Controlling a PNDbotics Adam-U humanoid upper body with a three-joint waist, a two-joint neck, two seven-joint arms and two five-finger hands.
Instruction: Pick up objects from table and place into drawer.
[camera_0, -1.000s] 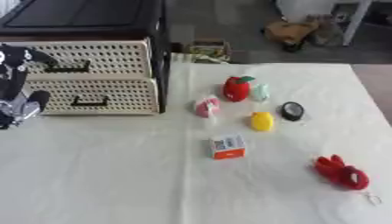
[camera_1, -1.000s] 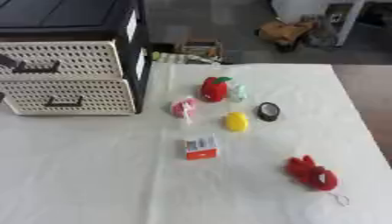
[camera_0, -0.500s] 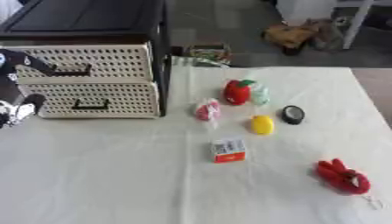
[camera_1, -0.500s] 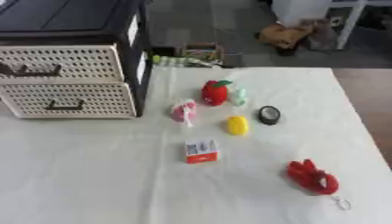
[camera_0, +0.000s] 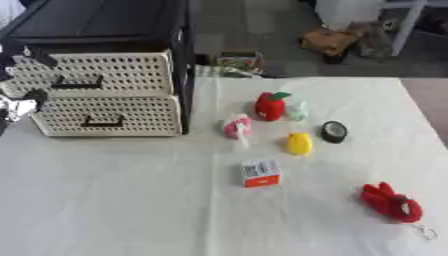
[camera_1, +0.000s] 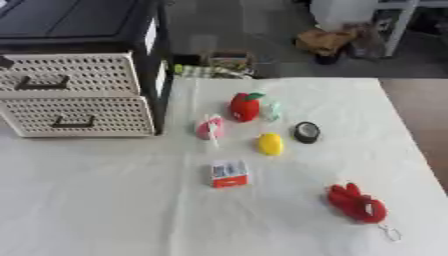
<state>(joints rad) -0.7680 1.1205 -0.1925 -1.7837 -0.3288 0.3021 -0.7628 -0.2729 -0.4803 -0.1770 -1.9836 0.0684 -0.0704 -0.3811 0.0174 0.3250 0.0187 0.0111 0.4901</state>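
Observation:
A black-framed drawer unit (camera_0: 179, 60) with two cream perforated drawers stands at the table's back left. The upper drawer (camera_0: 114, 75) and lower drawer (camera_0: 131, 115) sit about flush. My left hand (camera_0: 16, 106) shows only at the left edge, beside the drawer fronts, black and silver. Loose on the white cloth lie a red apple-shaped toy (camera_0: 269, 106), a pale green piece (camera_0: 298, 111), a pink item (camera_0: 237, 126), a yellow toy (camera_0: 299, 144), a black round thing (camera_0: 333, 131), a white-and-orange box (camera_0: 261, 173) and a red plush (camera_0: 390, 203) with a key ring. No hand touches them.
Beyond the table's far edge the floor holds a small box (camera_0: 238, 61), a brown bag (camera_0: 331, 41) and a white table leg (camera_0: 404, 27). The table's right edge (camera_0: 424, 107) runs well away from the black round thing.
My left hand has slid slightly further toward the left edge of the view. The whole picture has shifted a little; the objects on the cloth have not moved.

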